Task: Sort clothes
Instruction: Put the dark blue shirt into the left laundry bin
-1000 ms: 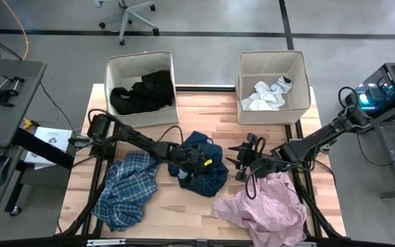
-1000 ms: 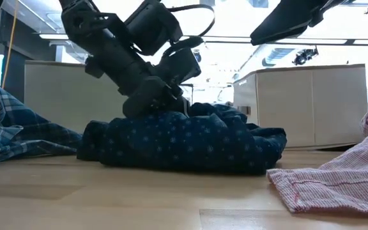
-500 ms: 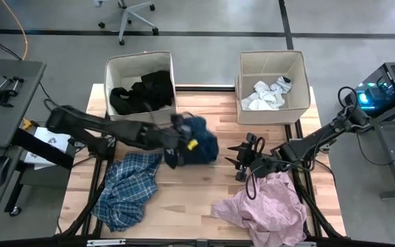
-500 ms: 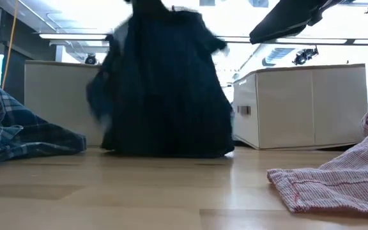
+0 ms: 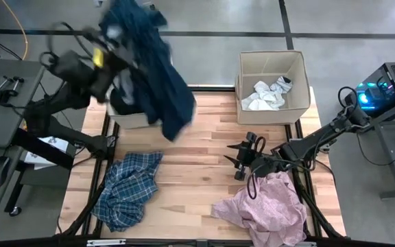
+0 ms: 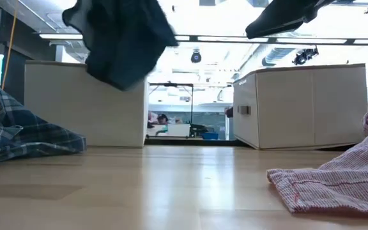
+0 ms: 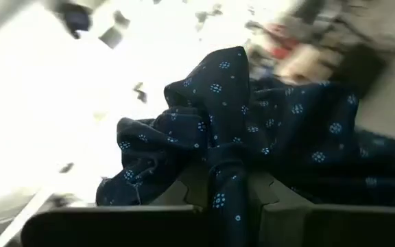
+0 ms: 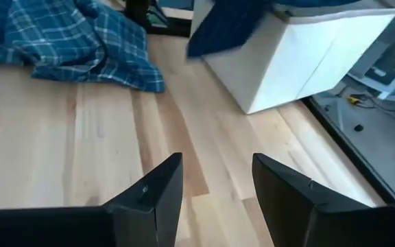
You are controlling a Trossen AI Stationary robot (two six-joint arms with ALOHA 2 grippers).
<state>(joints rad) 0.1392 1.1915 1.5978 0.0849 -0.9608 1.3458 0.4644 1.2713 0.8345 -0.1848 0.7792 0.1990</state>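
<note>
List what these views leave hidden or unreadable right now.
- Left beige fabric box, high view: its contents are covered by the hanging dark navy patterned shirt.
- Left gripper, left wrist view: the grip point is buried in shirt folds; the background is blurred.
- Pale pink garment, low view: cut off by the right edge.

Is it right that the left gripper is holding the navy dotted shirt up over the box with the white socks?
Not quite. The high view shows the left gripper holding the navy dotted shirt over the left box; the white socks lie in the right box.
</note>
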